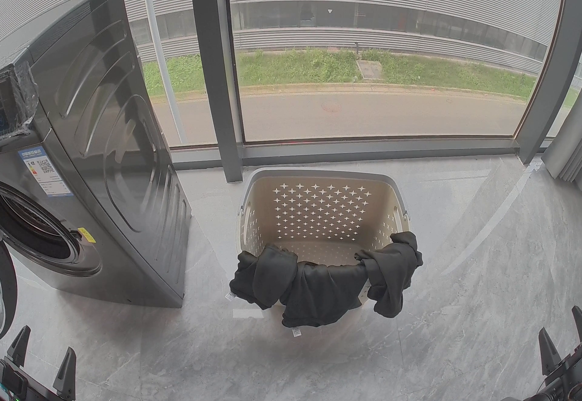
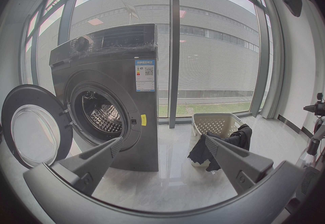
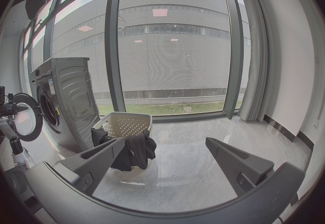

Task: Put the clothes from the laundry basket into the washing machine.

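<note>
Washing machine door (image 2: 34,126): round with a glass centre, swung fully out to the left of the machine's mouth.
Washing machine (image 1: 115,147): a grey front-loader standing on the floor (image 1: 473,299) at the left, with its ribbed side panel turned toward the basket. The steel drum (image 2: 101,116) shows through the uncovered mouth. A blue-and-white label (image 2: 145,75) sits on the front, above a small yellow sticker.
Left tool (image 2: 163,140): low at the near left, in front of the machine. Its fingers are spread wide, with nothing held between them.
Laundry basket (image 1: 321,177): cream plastic pierced with star-shaped holes, on the floor just to the right of the machine and apart from it. The big window (image 1: 376,56) is close behind it.
Clothes (image 1: 321,293): dark cloth draped over the basket's near rim, bunched at both front corners and hanging down the outside toward the floor. A small white tag dangles below, so the laundry is at the basket, not in the machine.
Right tool (image 3: 164,142): low at the near right, well apart from the basket. Its fingers are spread wide too, gripping nothing.
Curtain (image 3: 254,75): pale and gathered in folds at the far right edge of the window.
</note>
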